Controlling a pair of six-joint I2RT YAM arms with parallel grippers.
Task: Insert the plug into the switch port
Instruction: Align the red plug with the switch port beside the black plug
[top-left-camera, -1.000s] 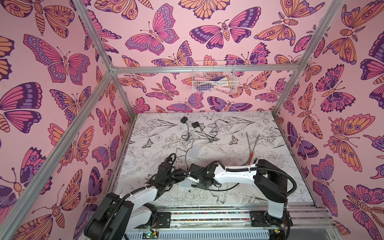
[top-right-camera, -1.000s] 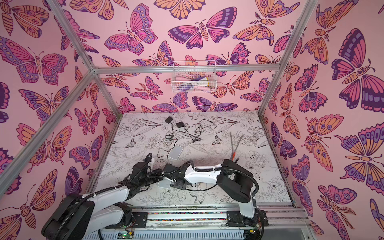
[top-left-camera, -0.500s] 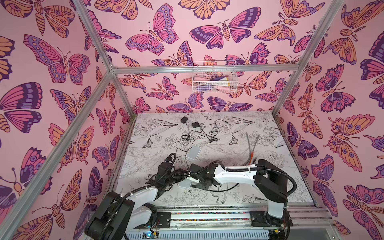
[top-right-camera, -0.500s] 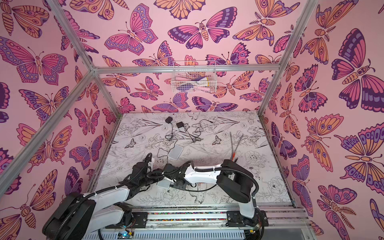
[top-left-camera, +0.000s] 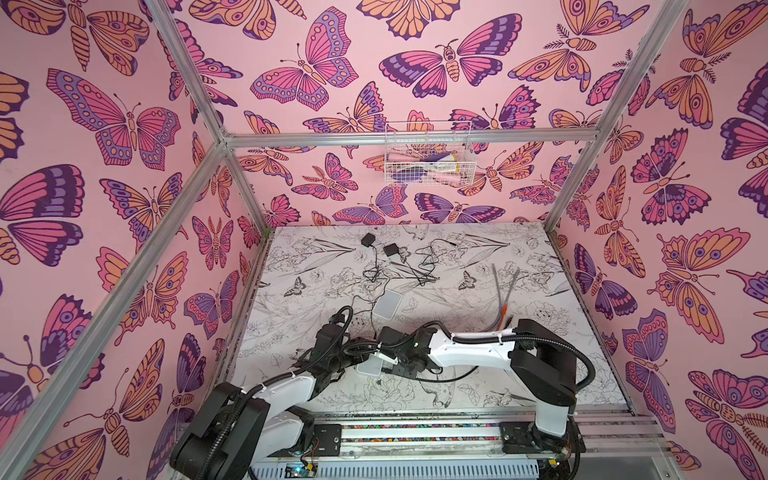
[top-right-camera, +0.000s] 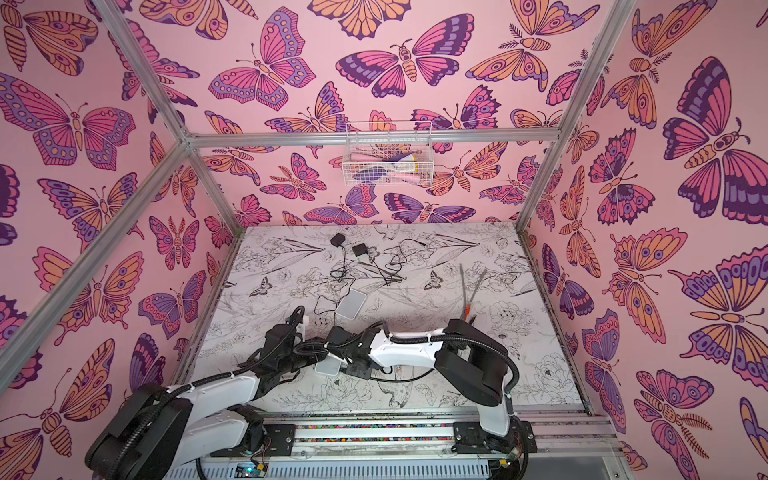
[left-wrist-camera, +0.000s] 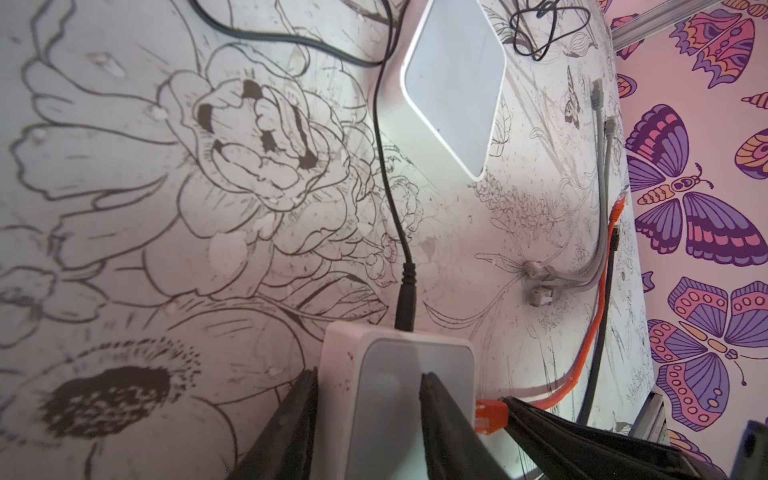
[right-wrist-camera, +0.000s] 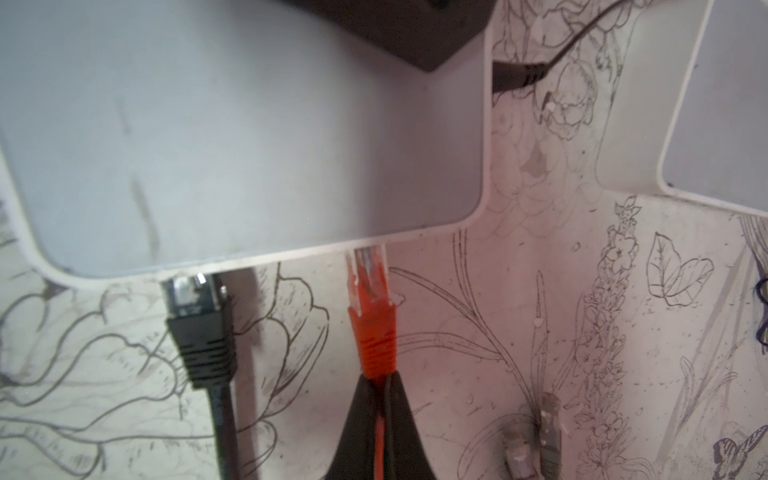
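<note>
**Orange plug at the port edge, both pincers clamped**

The right gripper (right-wrist-camera: 384, 384) is pinched fully closed on the tail of the orange plug (right-wrist-camera: 370, 307), and the cable runs out between its fingers. The plug's clear tip meets the edge of the switch (right-wrist-camera: 249, 124). The rim hides how deep it sits, so I can't tell if it's seated. The black plug (right-wrist-camera: 195, 307) meets the same edge just beside it, with bare mat between the two.

The left gripper (left-wrist-camera: 369, 378) is partly closed and clamps the switch, one finger on the grey face and the other on the far side of the white body. The power cord (left-wrist-camera: 405, 299) enters the edge round the corner from the plugs.

Room: in both top views the switch (top-left-camera: 370, 366) sits near the front edge of the table (top-left-camera: 540, 374), with an arm crowding it from each side. The second switch (top-left-camera: 387, 304) lies further back, well apart. The grey cables (top-left-camera: 505, 286) lie toward the right side.

Views: only the right wrist view shows the tip against the port edge. The left wrist view shows just the orange boot beside the switch's side. The top views show no plug at all.
</note>
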